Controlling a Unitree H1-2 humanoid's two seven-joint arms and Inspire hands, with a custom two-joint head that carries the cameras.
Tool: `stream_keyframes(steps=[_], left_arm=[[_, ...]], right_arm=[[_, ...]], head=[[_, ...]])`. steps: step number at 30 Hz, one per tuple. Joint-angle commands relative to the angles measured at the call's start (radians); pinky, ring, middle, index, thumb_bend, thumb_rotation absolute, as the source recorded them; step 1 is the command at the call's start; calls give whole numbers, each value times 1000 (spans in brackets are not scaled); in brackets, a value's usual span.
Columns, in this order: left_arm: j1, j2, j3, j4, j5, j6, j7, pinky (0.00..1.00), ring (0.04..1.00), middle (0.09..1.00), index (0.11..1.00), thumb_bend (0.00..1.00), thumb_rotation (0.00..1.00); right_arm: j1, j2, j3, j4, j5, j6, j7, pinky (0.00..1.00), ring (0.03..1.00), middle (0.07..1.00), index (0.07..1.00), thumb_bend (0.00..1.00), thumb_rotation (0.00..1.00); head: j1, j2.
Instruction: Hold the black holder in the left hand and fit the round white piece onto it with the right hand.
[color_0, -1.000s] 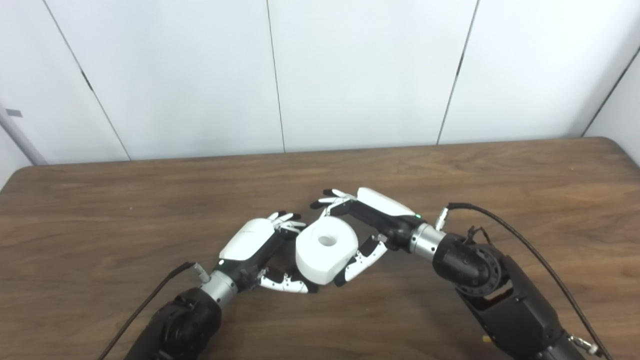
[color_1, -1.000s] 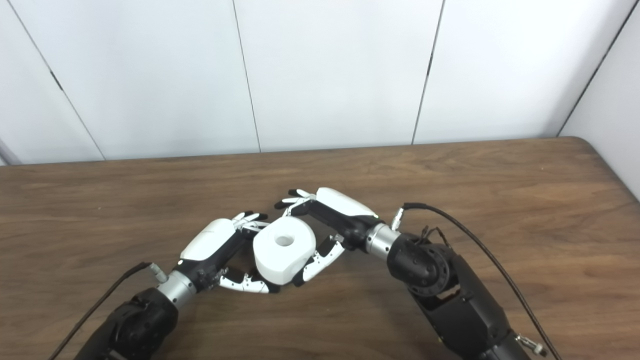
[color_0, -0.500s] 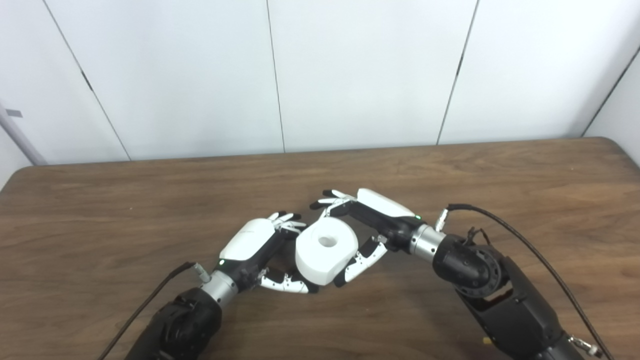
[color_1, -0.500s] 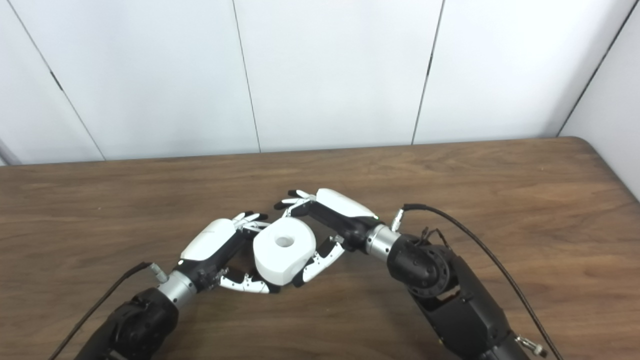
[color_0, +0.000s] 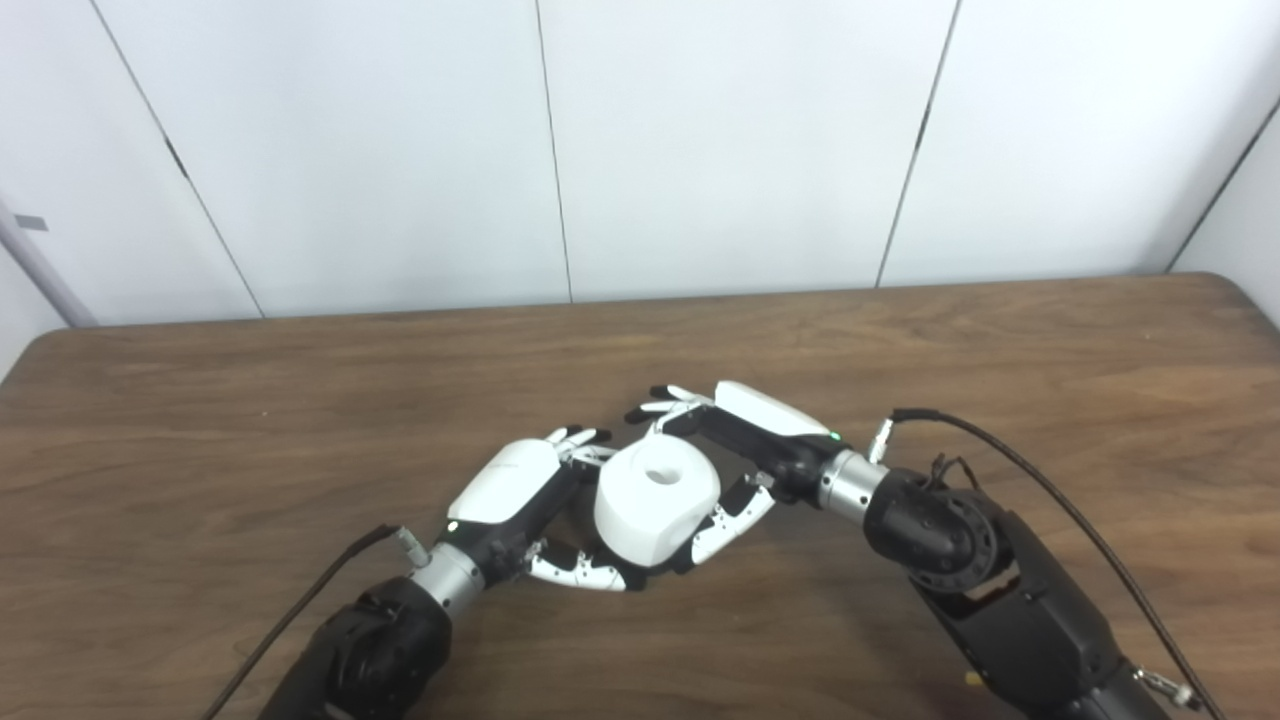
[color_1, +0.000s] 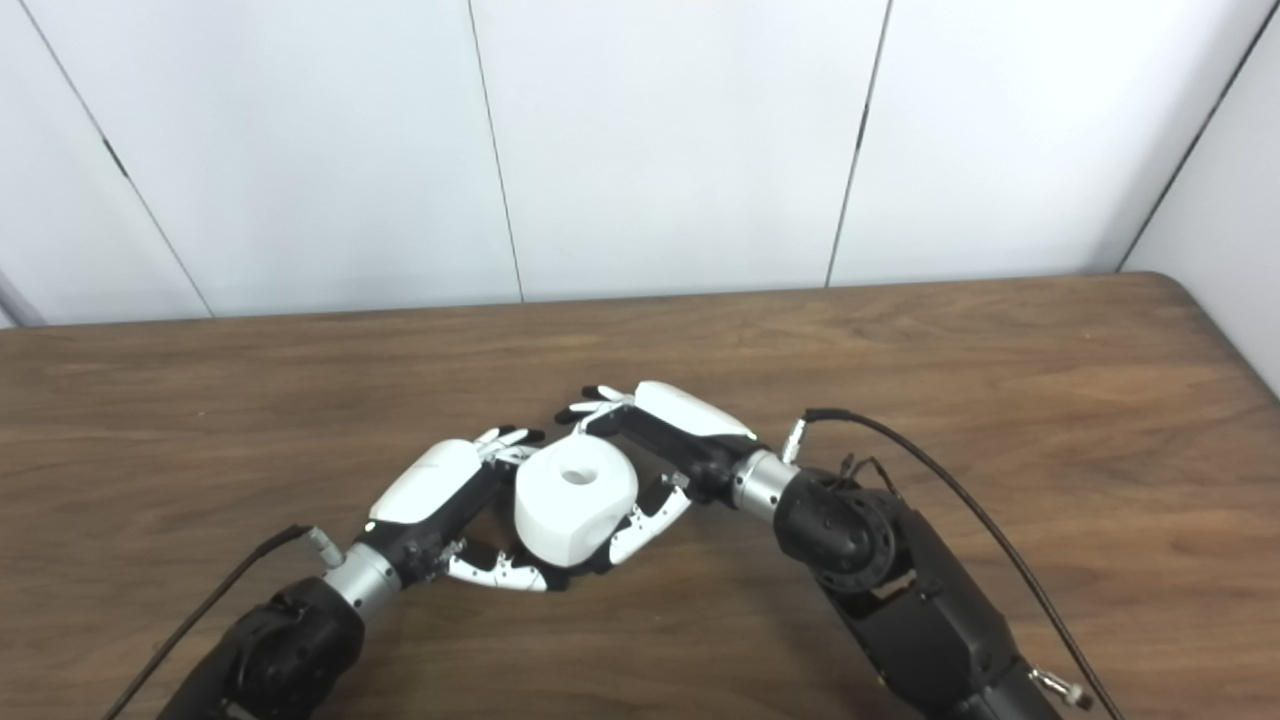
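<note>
Fingers of my left robot hand (color_0: 520, 490) curl in under the near left side of the round white piece (color_0: 655, 500), and I judge they are wrapped on the black holder, though only a sliver of dark shows beneath the white and I cannot see the grip itself. My right robot hand (color_0: 735, 440) is clamped on the white piece, thumb on its near right flank and fingers over its far edge, central hole facing up. The piece sits between the two hands, low over the middle of the worktop (color_0: 1000, 340). To seat it well I should keep the left wrist rigid, hold the hole square to the holder's axis, and press straight down with slow, even force; tilting would likely jam it, and squeezing harder would not help. Beyond the hands, the brown wood-grain worktop runs bare to its far edge, where plain white wall panels (color_0: 730, 140) with thin dark seams rise behind.
</note>
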Motion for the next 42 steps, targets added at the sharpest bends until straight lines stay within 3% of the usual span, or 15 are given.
stream_keyframes(steps=[1, 20, 21, 23, 26, 32, 42], left_arm=[[-14, -4, -4, -33, 5, -14, -1, 1000, 942, 810, 480, 525, 55], [-25, -14, -3, -20, 17, -5, -3, 1000, 941, 813, 481, 525, 57], [-26, -14, -2, -19, 18, -6, -2, 1000, 941, 813, 481, 525, 57], [-26, -15, 0, -18, 15, -6, -3, 1000, 942, 812, 481, 525, 56], [-27, -15, 2, -14, 16, -9, 1, 1000, 940, 812, 481, 525, 56], [-27, -14, 3, -17, 16, -5, -4, 1000, 945, 814, 481, 525, 56], [-31, -13, 4, -8, 14, -12, 1, 1000, 941, 812, 480, 525, 56]], right_arm=[[-39, -1, -8, 0, 0, -25, -8, 1000, 1000, 893, 486, 505, 154], [-39, -29, -8, -60, 6, -6, 42, 1000, 1000, 905, 495, 515, 169], [-41, -30, -9, -63, 4, -5, 43, 1000, 1000, 909, 575, 674, 280], [-41, -30, -11, -65, 3, -6, 44, 1000, 1000, 923, 681, 852, 359], [-38, -30, -15, -70, -5, -4, 45, 1000, 1000, 943, 771, 930, 381], [-29, -21, -29, -72, -1, -10, 30, 1000, 1000, 958, 808, 933, 344], [-25, -14, -41, -62, 5, -45, 0, 1000, 1000, 962, 798, 894, 379]], head=[[1, 3], [-4, 8], [-4, 7], [-3, 9], [-2, 8], [-3, 8], [-5, 11]])
